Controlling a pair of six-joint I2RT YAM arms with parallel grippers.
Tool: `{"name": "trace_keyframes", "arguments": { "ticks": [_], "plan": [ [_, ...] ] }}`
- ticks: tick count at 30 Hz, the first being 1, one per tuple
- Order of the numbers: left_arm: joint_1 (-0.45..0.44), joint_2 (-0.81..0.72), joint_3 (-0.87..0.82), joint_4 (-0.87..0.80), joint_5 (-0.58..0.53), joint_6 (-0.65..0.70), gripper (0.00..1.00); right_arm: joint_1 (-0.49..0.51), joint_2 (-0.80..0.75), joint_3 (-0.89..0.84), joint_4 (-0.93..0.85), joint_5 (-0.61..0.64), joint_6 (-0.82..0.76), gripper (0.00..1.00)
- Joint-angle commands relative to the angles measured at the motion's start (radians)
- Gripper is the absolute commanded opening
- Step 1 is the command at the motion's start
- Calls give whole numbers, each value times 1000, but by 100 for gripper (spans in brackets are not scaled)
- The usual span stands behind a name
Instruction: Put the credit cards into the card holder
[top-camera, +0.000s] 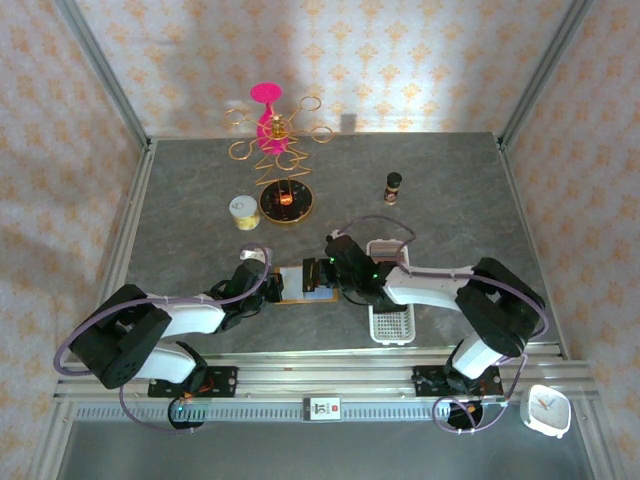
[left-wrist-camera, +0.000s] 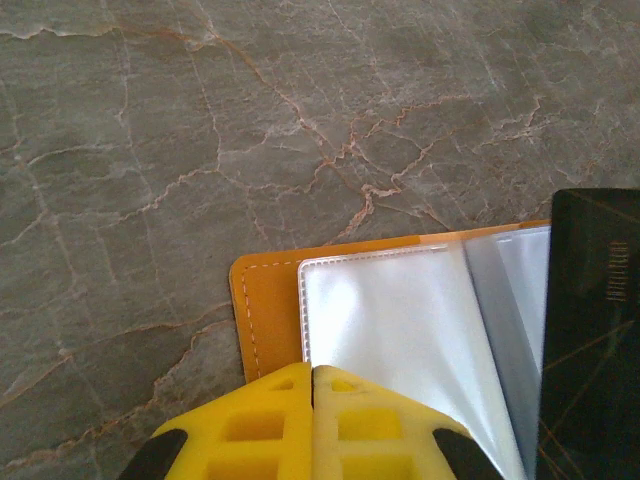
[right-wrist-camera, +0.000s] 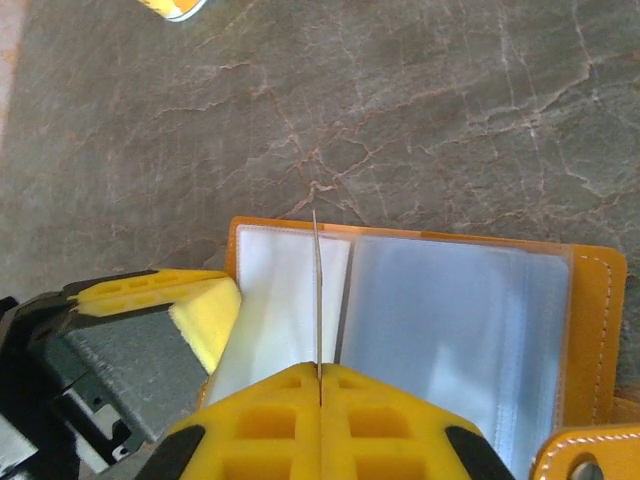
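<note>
The orange card holder (top-camera: 296, 287) lies open on the table between the two arms, its clear pockets (right-wrist-camera: 450, 330) facing up and its closing tab (right-wrist-camera: 580, 455) at the near right. My right gripper (right-wrist-camera: 319, 372) is shut on a dark credit card (right-wrist-camera: 316, 290), held upright and edge-on over the fold between the pockets. The left wrist view shows that same credit card (left-wrist-camera: 595, 340) as a black face with gold print. My left gripper (left-wrist-camera: 312, 372) is shut, its tips at the holder's (left-wrist-camera: 265, 310) left side, over the edge of a clear pocket (left-wrist-camera: 400, 330).
A long white slotted tray (top-camera: 392, 305) lies just right of the holder, under the right arm. Farther back stand a small dark bottle (top-camera: 393, 186), a yellow tin (top-camera: 243, 212), a round dark disc (top-camera: 287, 203) and a gold wire stand with a pink object behind it.
</note>
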Motion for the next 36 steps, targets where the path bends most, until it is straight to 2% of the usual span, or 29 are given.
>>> {"name": "trace_keyframes", "arguments": {
  "ticks": [1,13,20,36],
  "plan": [
    [-9,-12,1,-22,-27,20,4,5,20,27,23,29,36,0],
    [-9,-11,-2,-18,-26,21,4,5,8,-28,29,53,78,0],
    [-9,-10,-3,-13,-24,21,4,4,28,-25,21,20,93,0],
    [-10,-11,-5,-10,-21,21,3,5,37,-70,159,-58,184,0]
  ]
}}
